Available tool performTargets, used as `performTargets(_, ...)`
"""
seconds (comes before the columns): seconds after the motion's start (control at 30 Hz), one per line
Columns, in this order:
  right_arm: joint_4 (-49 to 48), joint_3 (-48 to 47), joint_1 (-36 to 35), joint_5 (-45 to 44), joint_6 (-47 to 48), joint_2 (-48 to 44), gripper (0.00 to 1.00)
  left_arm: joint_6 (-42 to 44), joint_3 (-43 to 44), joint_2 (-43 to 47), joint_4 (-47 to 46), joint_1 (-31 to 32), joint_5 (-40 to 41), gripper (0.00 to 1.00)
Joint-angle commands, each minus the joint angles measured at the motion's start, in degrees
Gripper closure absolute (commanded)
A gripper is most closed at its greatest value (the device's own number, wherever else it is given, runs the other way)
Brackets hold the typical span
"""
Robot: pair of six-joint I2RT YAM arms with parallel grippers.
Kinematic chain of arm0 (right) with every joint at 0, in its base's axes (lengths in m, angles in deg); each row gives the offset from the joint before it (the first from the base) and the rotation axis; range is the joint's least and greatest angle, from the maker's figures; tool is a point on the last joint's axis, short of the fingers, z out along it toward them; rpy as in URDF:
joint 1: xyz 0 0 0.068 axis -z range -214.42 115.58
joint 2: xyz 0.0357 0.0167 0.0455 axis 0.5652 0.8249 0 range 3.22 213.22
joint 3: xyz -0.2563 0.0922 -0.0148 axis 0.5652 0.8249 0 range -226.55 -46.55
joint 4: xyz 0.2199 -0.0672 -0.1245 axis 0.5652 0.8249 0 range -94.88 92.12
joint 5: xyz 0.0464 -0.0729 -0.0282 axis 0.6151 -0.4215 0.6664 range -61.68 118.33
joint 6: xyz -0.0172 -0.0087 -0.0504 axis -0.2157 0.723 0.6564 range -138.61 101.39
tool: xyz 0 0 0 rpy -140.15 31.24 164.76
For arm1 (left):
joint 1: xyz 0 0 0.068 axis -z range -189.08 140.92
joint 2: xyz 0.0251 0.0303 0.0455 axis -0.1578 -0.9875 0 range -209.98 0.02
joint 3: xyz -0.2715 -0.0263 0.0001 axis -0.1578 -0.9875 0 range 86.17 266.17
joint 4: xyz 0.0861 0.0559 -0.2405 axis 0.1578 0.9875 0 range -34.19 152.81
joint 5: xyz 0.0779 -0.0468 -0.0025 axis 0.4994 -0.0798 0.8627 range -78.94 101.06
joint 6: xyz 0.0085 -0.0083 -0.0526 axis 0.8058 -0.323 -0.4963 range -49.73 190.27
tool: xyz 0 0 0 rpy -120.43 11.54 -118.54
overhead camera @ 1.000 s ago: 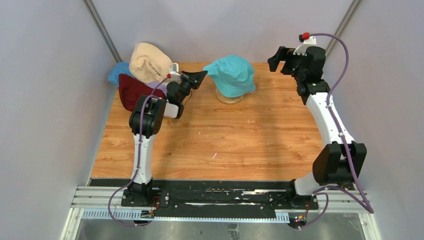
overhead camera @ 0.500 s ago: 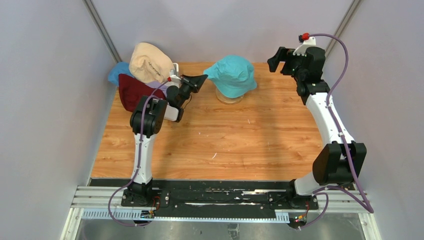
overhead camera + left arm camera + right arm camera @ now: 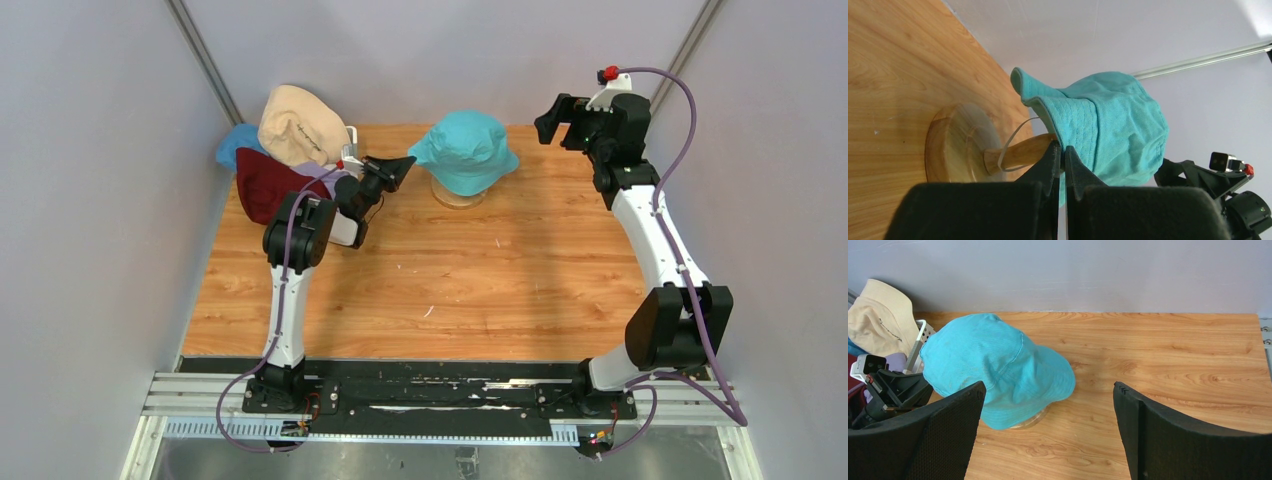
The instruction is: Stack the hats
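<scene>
The teal hat (image 3: 466, 148) sits on a wooden stand (image 3: 955, 145) near the middle of the far edge of the desk (image 3: 450, 290). The left pincer (image 3: 1061, 150) is pressed together on the left brim of this hat. The right pincer (image 3: 548, 118) hangs above the far right corner, its jaws wide apart. In the far left corner, the beige hat (image 3: 293, 125), dark red hat (image 3: 262, 182) and blue hat (image 3: 233, 146) are piled at a white basket (image 3: 919, 342). The beige hat carries dark writing, too small to read.
</scene>
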Motion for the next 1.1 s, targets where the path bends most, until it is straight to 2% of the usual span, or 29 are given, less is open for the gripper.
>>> performTargets(0.0,-1.1,0.5,0.7,0.8,-0.5,0.0,0.03,0.8,0.5,-2.2,0.1,-0.1,0.0,1.00)
performTargets(0.2,-1.2,0.4,0.7,0.8,-0.5,0.0,0.03,0.5,1.8,-2.6,1.0,-0.1,-0.6,0.99)
performTargets(0.3,-1.3,0.4,0.7,0.9,-0.5,0.0,0.03,0.6,2.1,-2.1,2.3,-0.2,-0.7,0.85)
performTargets(0.43,-1.3,0.5,0.7,0.9,-0.4,-0.1,0.03,3.3,1.4,0.6,6.4,-0.2,-0.7,0.58)
performTargets(0.6,-1.5,0.6,0.7,1.2,-0.7,-0.2,0.03,6.2,0.0,3.9,11.5,-0.1,-0.1,0.44)
performTargets(1.07,-1.8,1.1,0.6,1.5,-1.0,-0.9,0.03,9.1,-5.7,11.6,13.4,-0.1,1.5,0.41)
